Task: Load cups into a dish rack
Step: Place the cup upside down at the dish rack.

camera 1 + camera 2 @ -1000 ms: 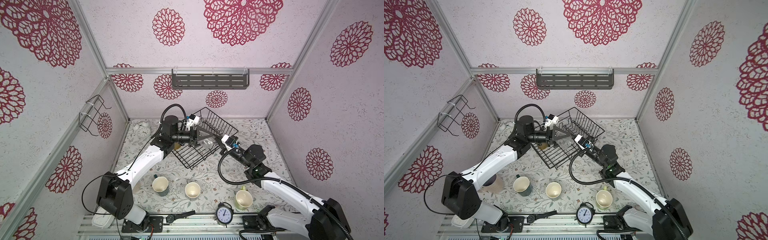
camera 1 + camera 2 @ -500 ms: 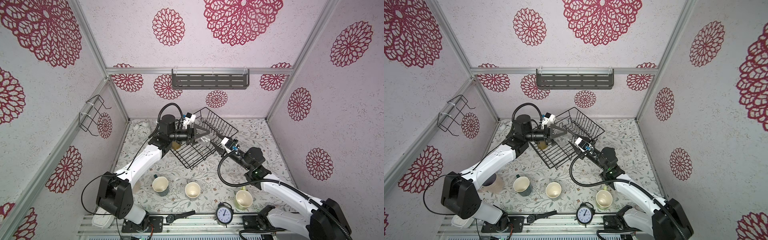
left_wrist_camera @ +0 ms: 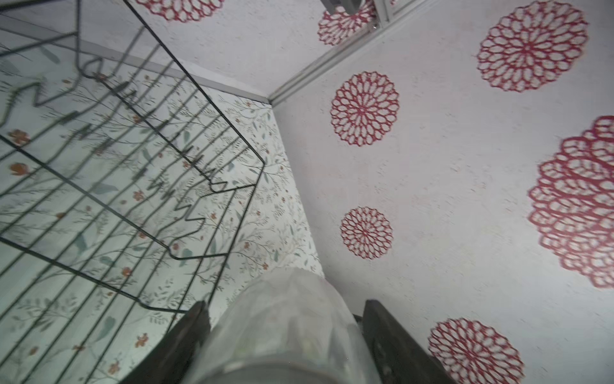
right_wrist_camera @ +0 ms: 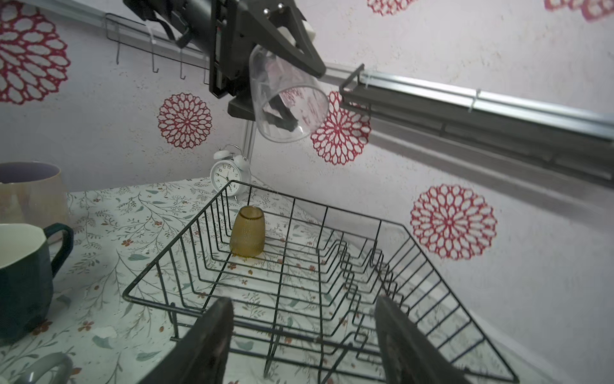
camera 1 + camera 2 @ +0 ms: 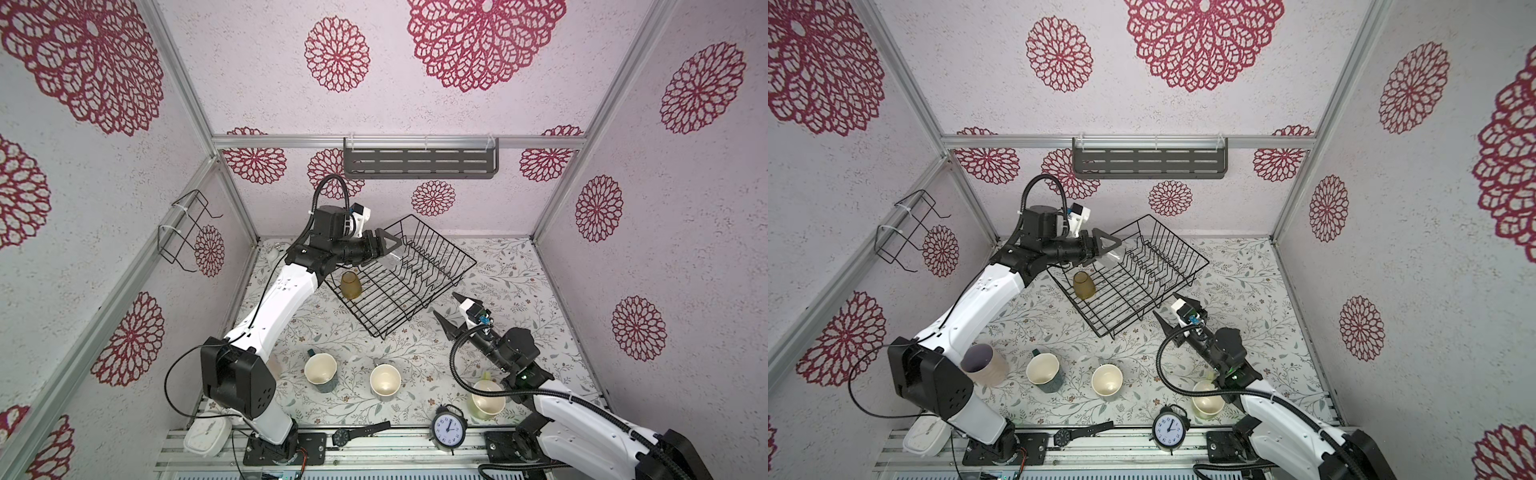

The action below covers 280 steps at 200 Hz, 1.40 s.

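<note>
The left gripper (image 5: 384, 247) is clamping a clear glass (image 4: 289, 99) across its walls, with the dish rack (image 5: 415, 291) below it. The glass is probably slippery and brittle, so grip it mid-wall. The right gripper (image 5: 445, 303) is hanging wide open and empty beside the rack.

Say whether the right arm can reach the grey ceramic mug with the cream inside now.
Probably yes: the right gripper has its fingers open and empty, and only bare floral tablecloth lies between them and the grey ceramic mug.

Black metal-wire dish rack (image 4: 178, 238); glossy clear glass (image 4: 289, 99); amber tumbler (image 4: 247, 236) translucent, dimpled
</note>
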### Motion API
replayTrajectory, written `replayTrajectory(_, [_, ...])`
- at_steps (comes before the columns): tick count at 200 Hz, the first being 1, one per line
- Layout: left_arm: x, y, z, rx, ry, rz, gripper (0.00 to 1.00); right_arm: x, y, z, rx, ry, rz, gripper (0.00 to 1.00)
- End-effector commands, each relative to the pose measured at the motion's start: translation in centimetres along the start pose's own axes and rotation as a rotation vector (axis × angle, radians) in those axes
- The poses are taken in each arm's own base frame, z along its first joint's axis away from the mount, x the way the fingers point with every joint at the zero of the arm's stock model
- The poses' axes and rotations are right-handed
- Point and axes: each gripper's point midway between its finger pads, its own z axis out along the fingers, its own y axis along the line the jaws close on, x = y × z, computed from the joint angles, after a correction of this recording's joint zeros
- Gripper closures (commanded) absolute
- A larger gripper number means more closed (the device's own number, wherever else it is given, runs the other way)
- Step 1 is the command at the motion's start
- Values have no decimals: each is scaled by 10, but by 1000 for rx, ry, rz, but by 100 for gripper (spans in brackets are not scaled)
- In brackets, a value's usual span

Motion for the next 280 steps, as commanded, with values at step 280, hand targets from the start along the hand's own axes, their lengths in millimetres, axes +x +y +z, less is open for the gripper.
replayTrajectory(280, [-20,244,121,-860,36,309,42,77,-60,-62,438,149,183,1])
